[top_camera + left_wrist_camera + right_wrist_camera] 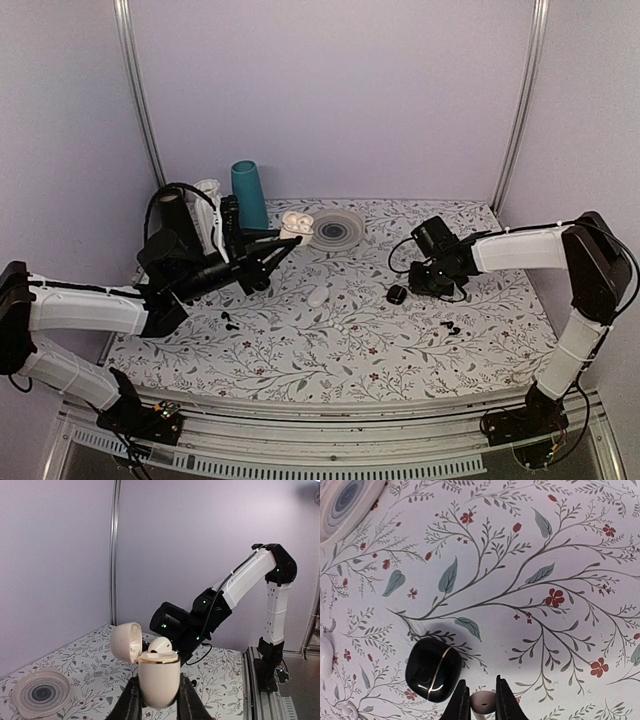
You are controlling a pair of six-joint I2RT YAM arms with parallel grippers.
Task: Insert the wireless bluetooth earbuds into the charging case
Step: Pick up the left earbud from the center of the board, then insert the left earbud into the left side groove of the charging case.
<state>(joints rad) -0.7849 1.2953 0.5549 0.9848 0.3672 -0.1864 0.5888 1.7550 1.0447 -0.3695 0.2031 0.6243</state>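
My left gripper (159, 696) is shut on the body of the white charging case (158, 677) and holds it upright above the table. Its lid (126, 641) hangs open to the left. One white earbud (162, 646) sits in the case's top. In the top view the case (296, 224) is at the back, near the disc. My right gripper (482, 702) is shut on a second white earbud (483, 701) just above the table, right beside a black case (433, 669). In the top view the right gripper (428, 283) is right of centre.
A ribbed round disc (336, 230) lies at the back centre, with a teal cylinder (249, 195) to its left. A white oval pebble (318, 296) lies mid-table and the black case (396, 294) to its right. Small black earbuds (450, 327) lie front right, and another (228, 322) front left.
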